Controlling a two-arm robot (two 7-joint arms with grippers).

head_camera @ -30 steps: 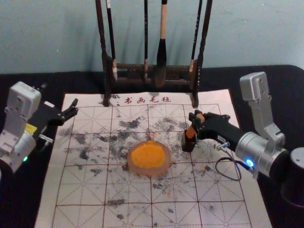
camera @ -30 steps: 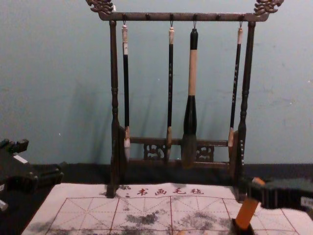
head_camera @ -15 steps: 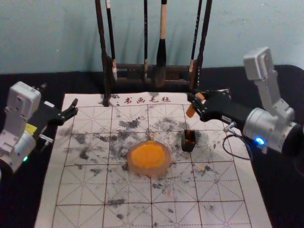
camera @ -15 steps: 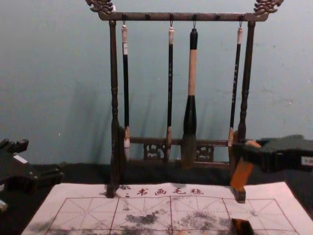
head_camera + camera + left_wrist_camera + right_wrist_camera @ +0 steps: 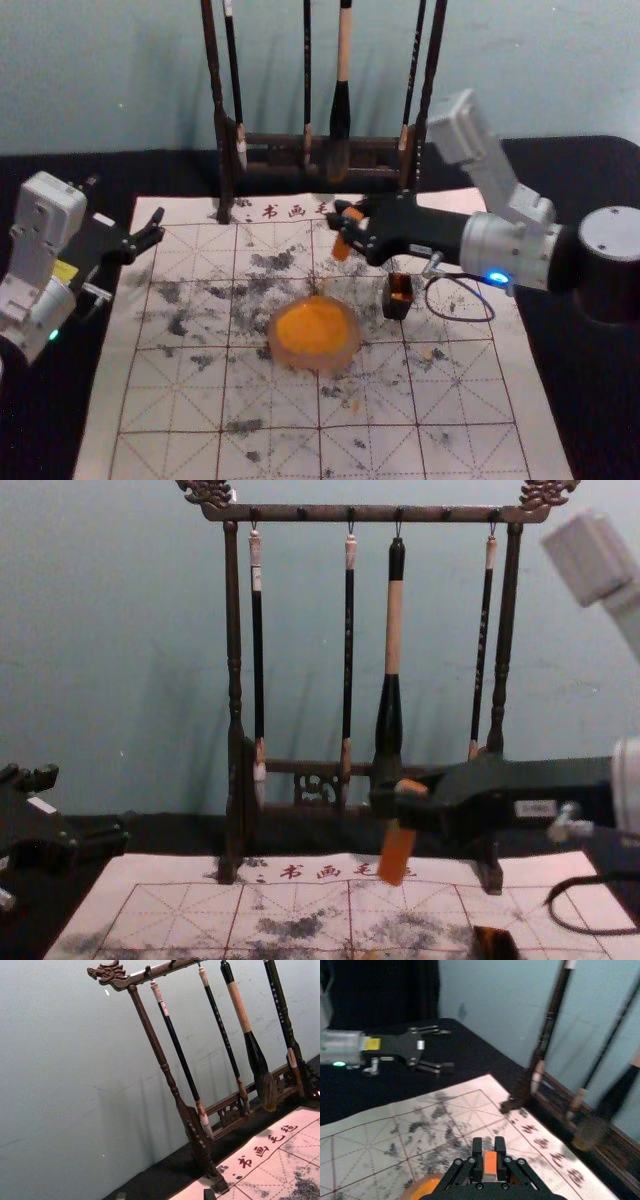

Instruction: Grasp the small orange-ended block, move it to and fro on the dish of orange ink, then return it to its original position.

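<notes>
In the head view my right gripper [image 5: 350, 228] is shut on the orange block [image 5: 341, 248], which hangs tilted above the mat, behind the ink dish [image 5: 349, 354] and a little to its right. From the right wrist, the block [image 5: 490, 1162] sits between the tips of the right gripper [image 5: 489, 1146]. The chest view has the block [image 5: 396, 854] raised off the mat. A small dark open-topped holder [image 5: 396, 308], orange inside, stands right of the dish. My left gripper [image 5: 152, 228] is parked open over the mat's left edge; its fingertips also enter the left wrist view [image 5: 165, 1195].
Behind the mat [image 5: 270, 455] rises a dark wooden rack [image 5: 234, 680] with several hanging brushes, the thick one [image 5: 390, 710] close behind the right gripper in the chest view. A black cloth [image 5: 60, 170] surrounds the mat.
The block has come up out of the dark holder, held by my right gripper, and has then travelled left toward the area behind the dish. The left arm has stayed still.
</notes>
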